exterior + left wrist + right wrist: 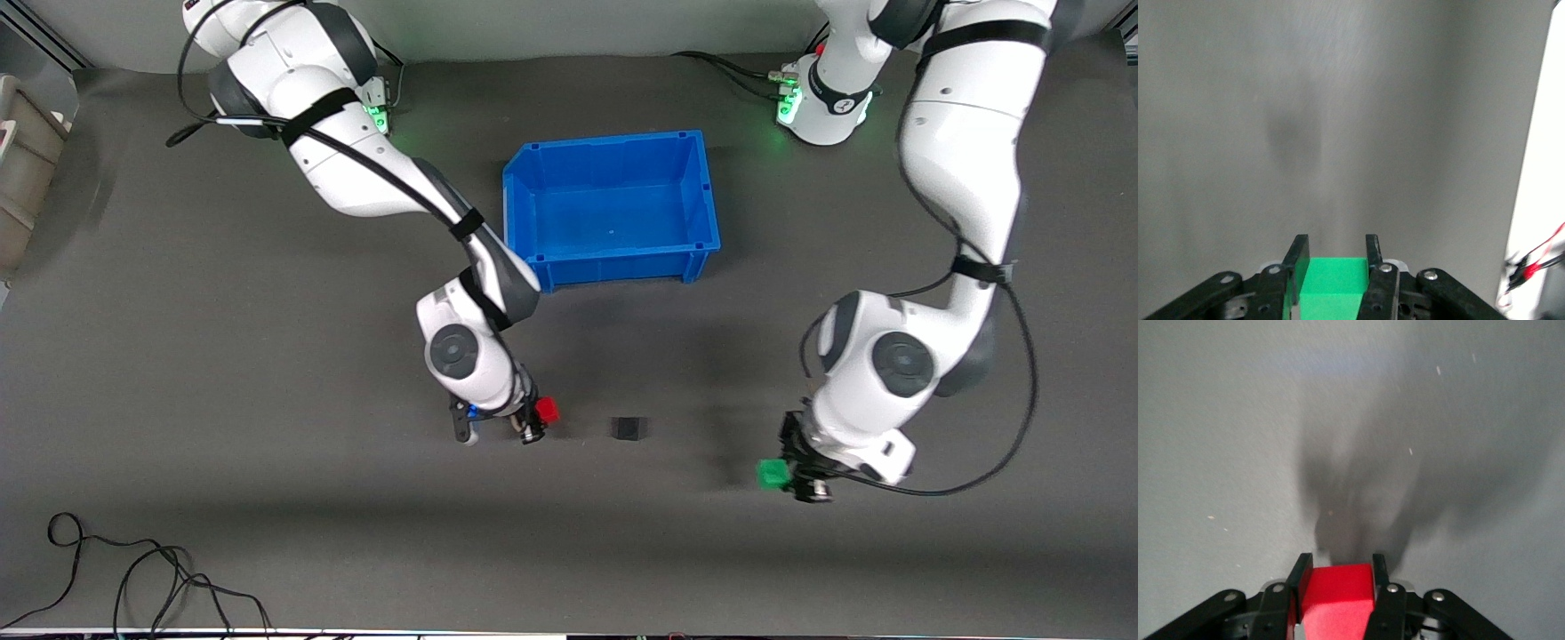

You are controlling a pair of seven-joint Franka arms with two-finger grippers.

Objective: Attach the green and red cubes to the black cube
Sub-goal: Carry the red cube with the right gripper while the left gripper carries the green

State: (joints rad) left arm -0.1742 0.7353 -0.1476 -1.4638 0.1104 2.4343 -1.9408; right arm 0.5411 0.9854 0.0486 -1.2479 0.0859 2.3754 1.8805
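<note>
The black cube [628,428] sits on the grey mat, nearer to the front camera than the blue bin. My right gripper [543,414] is shut on the red cube [547,410], held above the mat beside the black cube, toward the right arm's end. The red cube [1337,595] shows between the fingers in the right wrist view. My left gripper [782,474] is shut on the green cube [772,474], held above the mat toward the left arm's end. The green cube [1333,285] shows between the fingers in the left wrist view.
An empty blue bin [533,187] stands mid-table, farther from the front camera than the cubes. Loose black cables [133,569] lie near the front edge at the right arm's end. A beige object [22,169] stands at the table's edge there.
</note>
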